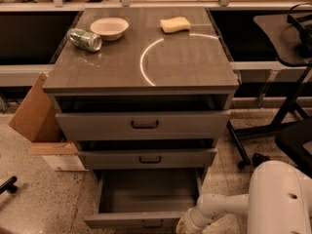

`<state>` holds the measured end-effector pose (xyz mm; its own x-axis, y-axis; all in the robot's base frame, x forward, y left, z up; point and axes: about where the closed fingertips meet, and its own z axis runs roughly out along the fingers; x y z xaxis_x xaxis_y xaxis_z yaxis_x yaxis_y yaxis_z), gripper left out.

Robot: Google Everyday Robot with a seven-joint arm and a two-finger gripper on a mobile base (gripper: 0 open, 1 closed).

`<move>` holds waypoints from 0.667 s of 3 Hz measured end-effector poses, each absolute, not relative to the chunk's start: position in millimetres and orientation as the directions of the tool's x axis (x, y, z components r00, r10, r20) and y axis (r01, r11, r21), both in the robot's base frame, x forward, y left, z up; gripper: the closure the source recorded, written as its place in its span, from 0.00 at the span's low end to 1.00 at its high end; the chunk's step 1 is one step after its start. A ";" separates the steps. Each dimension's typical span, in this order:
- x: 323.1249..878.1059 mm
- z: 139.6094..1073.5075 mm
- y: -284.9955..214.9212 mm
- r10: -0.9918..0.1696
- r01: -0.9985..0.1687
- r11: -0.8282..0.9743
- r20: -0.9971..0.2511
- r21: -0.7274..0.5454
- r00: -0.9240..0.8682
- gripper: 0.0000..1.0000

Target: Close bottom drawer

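The bottom drawer (141,199) is the lowest of three grey drawers and stands pulled far out, its inside empty. Its slim front panel (122,222) lies near the lower edge of the view, with a small dark handle (152,224). My gripper (185,225) sits at the right end of that front panel, close to its corner. It comes in from my white arm (222,206) at the lower right and is partly cut off by the frame edge.
The mid drawer (146,158) and top drawer (144,125) stick out slightly. On the cabinet top (185,57) are a can (84,39), a bowl (109,27) and a sponge (175,24). A cardboard box (36,113) stands at left and a chair base (243,145) at right.
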<state>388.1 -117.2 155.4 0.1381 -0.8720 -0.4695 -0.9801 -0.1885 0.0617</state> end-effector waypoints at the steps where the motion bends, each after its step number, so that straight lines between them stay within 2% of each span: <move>1: 412.0 149.5 -119.8 -0.874 -0.991 -0.134 -0.473 0.002 0.117 1.00; 2: 412.1 149.5 -119.8 -0.874 -0.991 -0.133 -0.473 0.002 0.117 1.00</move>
<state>412.1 -119.8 149.5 0.1165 -0.8736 -0.4725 -0.9911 -0.1334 0.0023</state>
